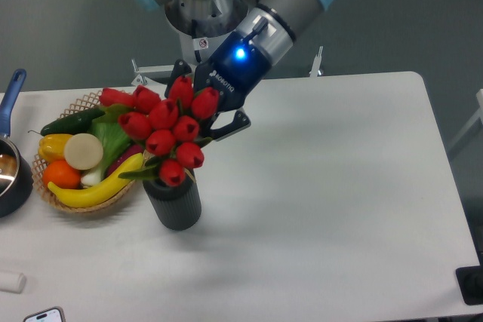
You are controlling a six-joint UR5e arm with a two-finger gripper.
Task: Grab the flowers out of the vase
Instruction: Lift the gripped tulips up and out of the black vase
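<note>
The flowers (167, 127), a bunch of red tulip buds with green leaves, stand in the vase (173, 203), a short dark grey cylinder on the white table. The bunch leans up and slightly left. My gripper (207, 100) is right behind the top of the bunch, above the vase. One black finger shows at the upper left and the other fingertip (235, 123) at the lower right, spread apart. The buds hide the space between them, so I cannot tell whether the fingers touch the stems.
A wicker basket (77, 206) with banana, orange, yellow pepper, cucumber and lettuce stands just left of the vase, partly hidden by the flowers' leaves. A dark pan with a blue handle (10, 96) is at the left edge. A phone (42, 315) lies at the front left.
</note>
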